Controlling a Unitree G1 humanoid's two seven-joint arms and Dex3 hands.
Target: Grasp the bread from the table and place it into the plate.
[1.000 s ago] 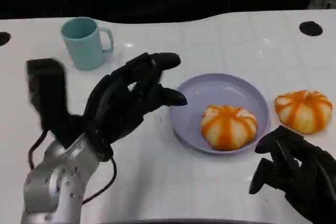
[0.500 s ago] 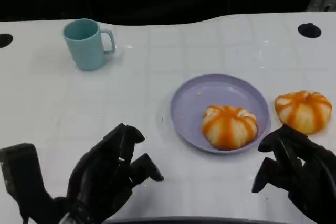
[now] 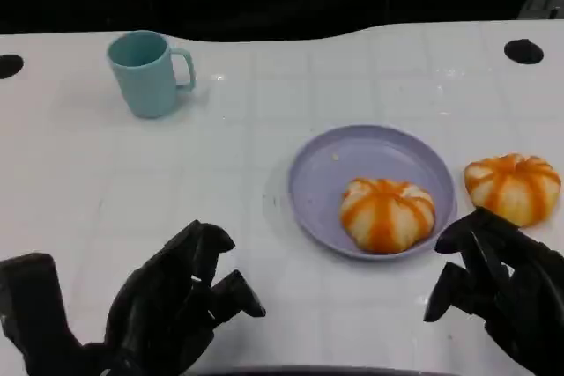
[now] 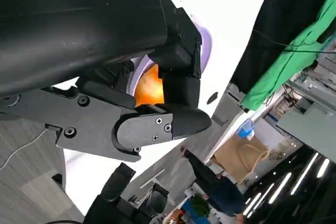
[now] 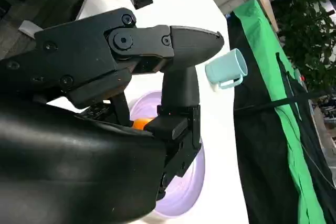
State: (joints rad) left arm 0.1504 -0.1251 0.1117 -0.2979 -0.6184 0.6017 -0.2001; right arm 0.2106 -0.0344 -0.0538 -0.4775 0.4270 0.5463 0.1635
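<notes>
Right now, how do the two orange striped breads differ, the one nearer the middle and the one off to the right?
The middle bread lies in the purple plate; the right bread sits on the bare white table, just outside the plate's rim. The right bread lies close to the right hand, while the middle bread sits farther from it. Both are round, pale buns with orange stripes, similar in size, and neither is held.

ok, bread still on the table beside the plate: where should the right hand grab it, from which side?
Probably from above, fingers spanning the domed sides of the bread. It sits upright and round, just past the right hand, with the plate rim close beside it.
</notes>
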